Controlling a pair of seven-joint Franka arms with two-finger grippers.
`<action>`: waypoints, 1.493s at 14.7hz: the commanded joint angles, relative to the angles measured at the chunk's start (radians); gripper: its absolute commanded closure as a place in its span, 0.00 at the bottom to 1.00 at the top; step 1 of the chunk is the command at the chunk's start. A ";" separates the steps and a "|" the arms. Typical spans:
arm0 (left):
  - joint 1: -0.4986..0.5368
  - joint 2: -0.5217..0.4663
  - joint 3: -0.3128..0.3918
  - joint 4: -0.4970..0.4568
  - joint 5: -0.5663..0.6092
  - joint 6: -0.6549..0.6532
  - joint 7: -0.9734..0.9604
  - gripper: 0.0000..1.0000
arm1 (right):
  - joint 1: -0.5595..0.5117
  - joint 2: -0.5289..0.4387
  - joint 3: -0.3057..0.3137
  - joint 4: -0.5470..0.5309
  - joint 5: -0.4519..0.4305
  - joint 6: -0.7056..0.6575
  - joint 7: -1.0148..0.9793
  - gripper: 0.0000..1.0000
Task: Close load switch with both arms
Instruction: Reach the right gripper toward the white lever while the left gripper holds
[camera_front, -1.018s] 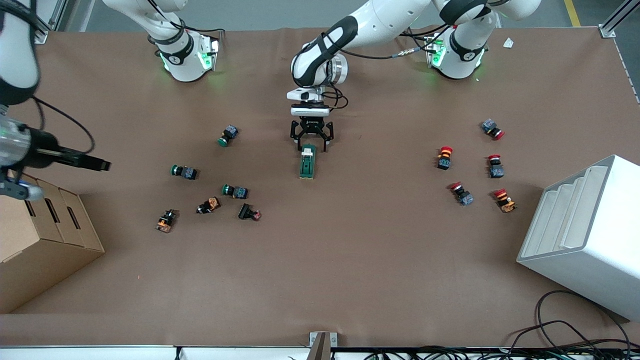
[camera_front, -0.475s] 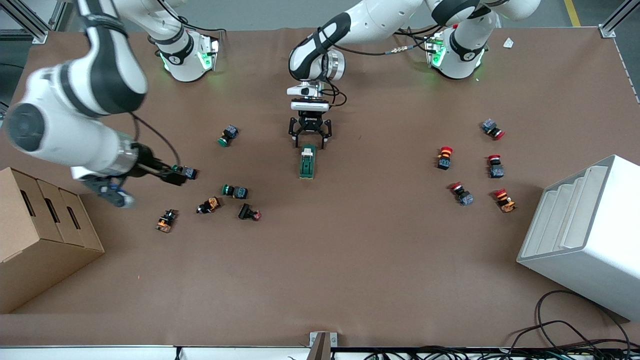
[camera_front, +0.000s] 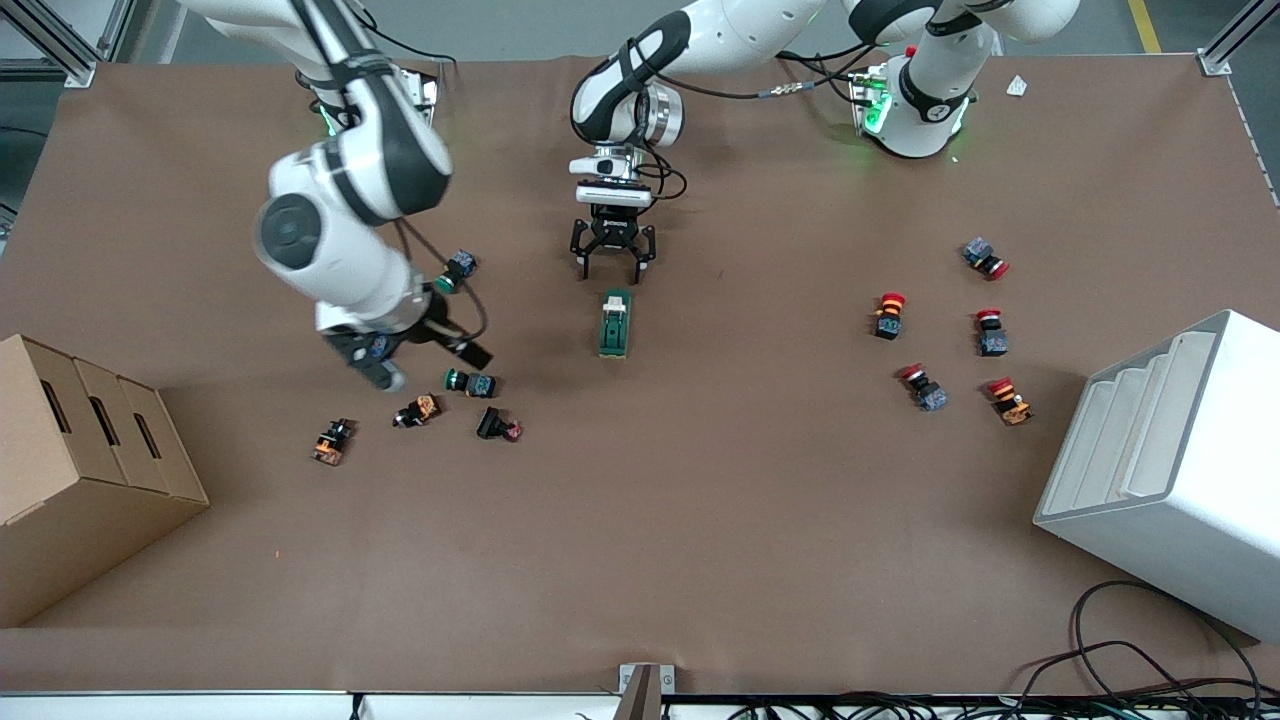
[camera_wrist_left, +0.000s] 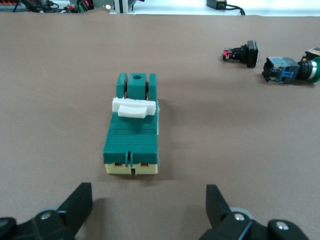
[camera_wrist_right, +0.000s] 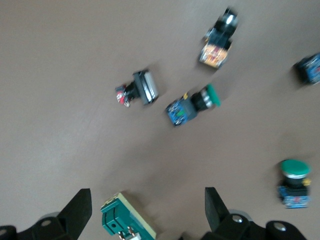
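While the load switch (camera_front: 615, 323) lies free mid-counter, the left claw (camera_front: 612, 262) hovers spread wide just above its end, probably lined up to brace it. The right claw (camera_front: 470, 352), fingers wide, hangs over the green push buttons (camera_front: 470, 382), apparently heading for the lever.

Front camera: high, facing the bases, shows you the whole table (camera_front: 700, 560). Left wrist camera: low and close, aimed at the switch (camera_wrist_left: 131, 131). Right wrist camera: looks down from above; you see the switch (camera_wrist_right: 126, 219) there too.
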 joint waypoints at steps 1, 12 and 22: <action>-0.018 0.074 -0.003 0.036 -0.001 0.019 -0.027 0.00 | 0.073 0.001 -0.011 -0.071 0.023 0.123 0.076 0.00; -0.037 0.104 -0.002 0.062 -0.019 -0.001 -0.021 0.00 | 0.293 0.067 -0.011 -0.142 0.263 0.382 0.121 0.00; -0.066 0.103 -0.002 0.051 -0.044 -0.009 -0.018 0.00 | 0.425 0.207 -0.011 -0.158 0.354 0.623 0.116 0.00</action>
